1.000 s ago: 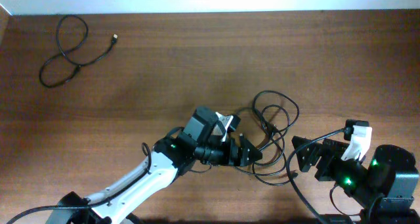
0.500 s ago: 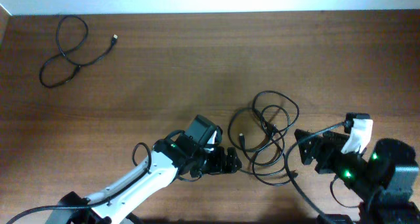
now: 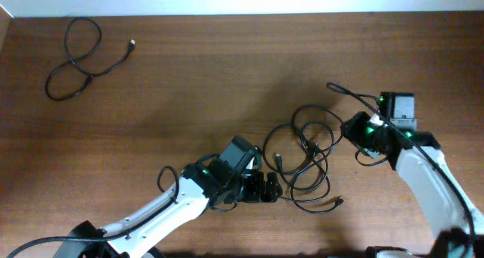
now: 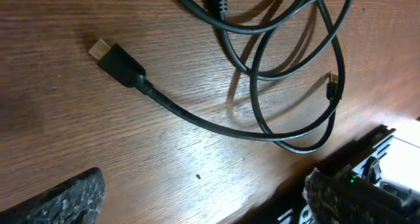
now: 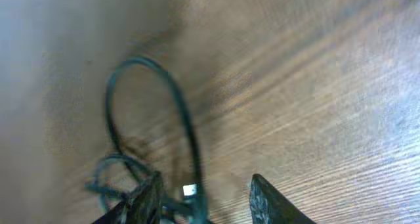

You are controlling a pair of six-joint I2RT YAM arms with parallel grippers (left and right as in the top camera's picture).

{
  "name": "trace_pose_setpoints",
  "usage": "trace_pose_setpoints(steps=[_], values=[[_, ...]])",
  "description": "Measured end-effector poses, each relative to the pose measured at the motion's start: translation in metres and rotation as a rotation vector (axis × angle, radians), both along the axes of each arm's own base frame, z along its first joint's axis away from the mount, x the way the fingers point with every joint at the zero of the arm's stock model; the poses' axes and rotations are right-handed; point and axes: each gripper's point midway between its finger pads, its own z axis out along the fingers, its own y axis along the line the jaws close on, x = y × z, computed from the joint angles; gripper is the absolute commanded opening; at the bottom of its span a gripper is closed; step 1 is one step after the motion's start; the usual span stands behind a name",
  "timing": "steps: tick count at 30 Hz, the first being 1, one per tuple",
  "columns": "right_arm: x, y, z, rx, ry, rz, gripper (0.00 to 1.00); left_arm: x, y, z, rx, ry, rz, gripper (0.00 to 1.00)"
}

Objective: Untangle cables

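Overhead view: on the brown wooden table (image 3: 189, 91), a tangle of cables (image 3: 306, 156) right of centre, made of several thin black loops crossing one another. One small plug end (image 3: 338, 203) lying free at its lower edge. Well apart, in the upper left corner, a separate cable (image 3: 76, 57) lying alone in two loose loops. Left gripper (image 3: 268, 188) low at the left edge of the tangle, just beside the nearest loops. Right gripper (image 3: 354, 129) at the right edge of the tangle, by the outer loop; touching it or not, cannot tell.

Left wrist view: fingers (image 4: 62, 198) spread wide at the two bottom corners, holding nothing, with only bare wood between them. Ahead of them a flat black plug (image 4: 115, 60) with a metal tip, its cord curving to the right and running under the other loops.

Right wrist view: strongly blurred. Fingers (image 5: 147, 198) apart by a moderate gap. One thin cord (image 5: 184, 125) arching over the wood and coming down between them. Gap clearly wider than the cord, no clamping visible. Small pale spot beside the cord, too blurred to name.
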Motion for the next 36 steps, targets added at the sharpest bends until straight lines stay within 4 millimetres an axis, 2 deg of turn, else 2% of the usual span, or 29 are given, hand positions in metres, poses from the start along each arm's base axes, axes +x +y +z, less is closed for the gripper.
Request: trace_pose_setpoints(steps=[1,2,3,4,6,7,8,9,10,11,12,14,15,16,17,18,21,23,26,27,28,29,30,31,32,33,34,35,36], values=[[0.001,0.003,-0.011,0.004,0.029,-0.005,0.17,0.001,0.001,0.000,0.003,-0.003,0.002,0.99],[0.004,0.012,-0.029,0.013,0.062,0.013,0.04,0.001,0.001,0.000,0.005,-0.004,0.003,0.99],[0.006,0.020,-0.044,0.039,0.090,0.025,0.04,0.001,0.001,0.000,0.005,-0.005,0.003,0.99],[0.015,0.028,-0.042,0.083,0.048,0.062,0.04,0.001,0.001,0.000,0.005,-0.005,0.004,0.99],[0.032,0.037,-0.009,0.169,-0.071,0.163,0.04,0.001,0.001,-0.001,0.006,-0.005,0.004,0.99],[0.048,0.037,0.037,0.186,-0.209,0.219,0.04,0.001,0.001,0.000,0.005,-0.005,0.004,0.99],[0.062,0.042,0.118,0.189,-0.438,0.310,0.04,0.001,0.001,0.000,0.005,-0.006,0.004,0.99],[0.050,0.055,0.199,0.184,-0.659,0.428,0.04,0.003,-0.001,0.001,-0.005,-0.016,0.003,0.99],[0.021,0.068,0.254,0.166,-0.814,0.532,0.04,0.006,-0.006,0.004,-0.028,-0.034,-0.004,0.99],[0.005,0.073,0.270,0.156,-0.857,0.579,0.04,0.016,-0.020,0.016,-0.118,-0.094,-0.043,0.99],[-0.021,0.081,0.275,0.136,-0.870,0.651,0.04,0.026,-0.037,0.039,-0.261,-0.177,-0.125,0.99],[-0.049,0.086,0.268,0.073,-0.869,0.749,0.04,0.043,-0.052,0.096,-0.544,-0.336,-0.274,0.99],[-0.058,0.085,0.259,0.073,-0.823,0.757,0.04,0.047,-0.053,0.118,-0.637,-0.418,-0.326,0.99],[-0.063,0.082,0.239,0.074,-0.733,0.744,0.04,0.049,-0.056,0.157,-0.772,-0.548,-0.419,0.99],[-0.064,0.082,0.232,0.078,-0.699,0.743,0.04,0.048,-0.057,0.172,-0.818,-0.585,-0.447,0.99],[-0.063,0.083,0.226,0.086,-0.679,0.750,0.04,0.047,-0.057,0.176,-0.836,-0.561,-0.432,0.99],[-0.069,0.099,0.225,0.078,-0.698,0.842,0.04,0.067,-0.056,0.173,-0.803,-0.477,-0.255,0.97],[-0.079,0.113,0.226,0.118,-0.699,0.903,0.04,0.085,-0.053,0.169,-0.752,-0.533,-0.171,0.94],[-0.093,0.119,0.221,0.187,-0.651,0.925,0.04,0.105,-0.047,0.162,-0.657,-0.658,-0.127,0.94],[-0.100,0.124,0.226,0.241,-0.660,0.952,0.04,0.112,-0.044,0.160,-0.619,-0.697,-0.105,0.86],[-0.103,0.127,0.229,0.269,-0.669,0.966,0.04,0.116,-0.042,0.159,-0.602,-0.717,-0.095,0.60],[-0.111,0.134,0.236,0.334,-0.687,0.997,0.04,0.118,-0.041,0.159,-0.589,-0.735,-0.092,0.18],[-0.115,0.137,0.241,0.371,-0.697,1.014,0.05,0.121,-0.040,0.159,-0.579,-0.752,-0.087,0.00],[-0.117,0.138,0.243,0.387,-0.702,1.021,0.20,0.121,-0.041,0.160,-0.581,-0.757,-0.089,0.00],[-0.114,0.136,0.239,0.368,-0.688,1.005,0.30,0.121,-0.041,0.163,-0.588,-0.773,-0.095,0.00],[-0.109,0.133,0.234,0.325,-0.678,0.988,0.56,0.121,-0.041,0.163,-0.587,-0.771,-0.093,0.00],[-0.098,0.119,0.217,0.212,-0.611,0.916,0.69,0.123,-0.039,0.163,-0.590,-0.758,-0.077,0.00],[-0.091,0.107,0.205,0.126,-0.570,0.868,0.78,0.127,-0.034,0.163,-0.591,-0.746,-0.047,0.00],[-0.087,0.096,0.195,0.061,-0.517,0.817,0.82,0.129,-0.030,0.160,-0.566,-0.725,-0.017,0.00]])
